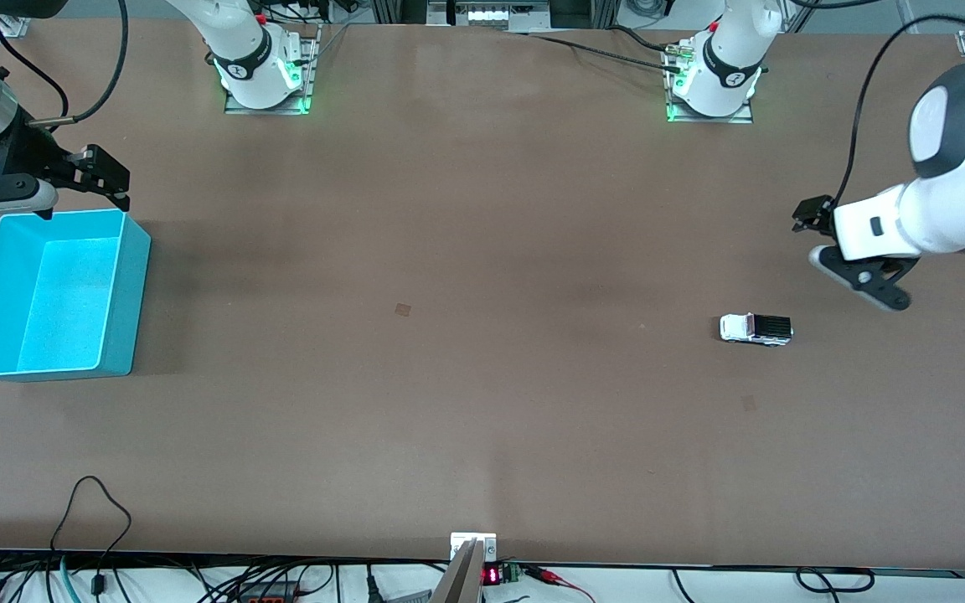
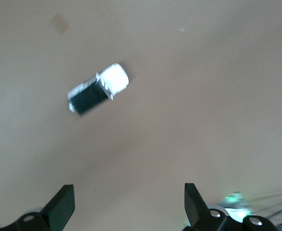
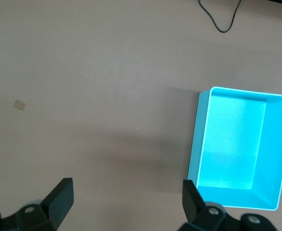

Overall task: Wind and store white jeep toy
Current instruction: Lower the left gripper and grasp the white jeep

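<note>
My right fingers hang in the air over the counter at the right arm's end, well above the level of the bin's rim. They stand wide apart and hold nothing; the right wrist view shows both finger tips spread, with bare counter between them.

Bin: turquoise, open-topped, upright on the counter at the right arm's end. Interior is bare in both the front view and the right wrist view. A small square mark shows on the counter near mid-table.

Jeep: sits on its wheels on the counter toward the left arm's end, well apart from the bin. White body, black panel on top. Untouched by either set of fingers. In the left wrist view the jeep lies clear of my finger tips, with open counter between.

My left fingers hang in the air over the counter at the left arm's end, near the jeep and not over it. They are spread wide, empty; both tips show apart in the left wrist view
</note>
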Robot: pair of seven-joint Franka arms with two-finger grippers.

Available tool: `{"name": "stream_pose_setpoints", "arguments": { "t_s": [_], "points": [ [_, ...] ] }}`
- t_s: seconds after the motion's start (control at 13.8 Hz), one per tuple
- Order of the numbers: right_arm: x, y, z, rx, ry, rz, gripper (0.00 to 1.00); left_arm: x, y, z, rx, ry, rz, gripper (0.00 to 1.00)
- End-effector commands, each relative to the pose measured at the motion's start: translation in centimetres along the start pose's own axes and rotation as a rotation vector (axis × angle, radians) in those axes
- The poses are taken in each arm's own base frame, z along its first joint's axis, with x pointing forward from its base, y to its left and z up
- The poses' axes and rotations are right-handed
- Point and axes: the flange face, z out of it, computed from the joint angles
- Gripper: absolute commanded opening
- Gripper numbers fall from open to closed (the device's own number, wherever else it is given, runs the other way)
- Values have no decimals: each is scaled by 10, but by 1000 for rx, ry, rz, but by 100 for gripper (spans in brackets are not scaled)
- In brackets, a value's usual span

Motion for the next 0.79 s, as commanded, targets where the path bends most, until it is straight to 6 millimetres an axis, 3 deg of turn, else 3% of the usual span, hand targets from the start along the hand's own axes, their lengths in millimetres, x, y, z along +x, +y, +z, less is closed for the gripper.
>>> {"name": "stream_pose_setpoints", "arguments": {
  "t_s": [0.0, 0.22, 0.43, 0.72],
  "points": [
    [-3, -2, -7, -13, 10, 6, 100, -6, -19, 44, 63, 38, 231, 100],
    [-3, -4, -8, -11, 12, 5, 100, 1, -51, 107, 112, 70, 484, 100],
    [-3, -2, -9, -10, 15, 9, 100, 8, -64, 160, 145, 89, 602, 100],
    [-3, -2, -9, -7, 15, 9, 100, 12, -60, 198, 215, 123, 674, 100]
  ]
}}
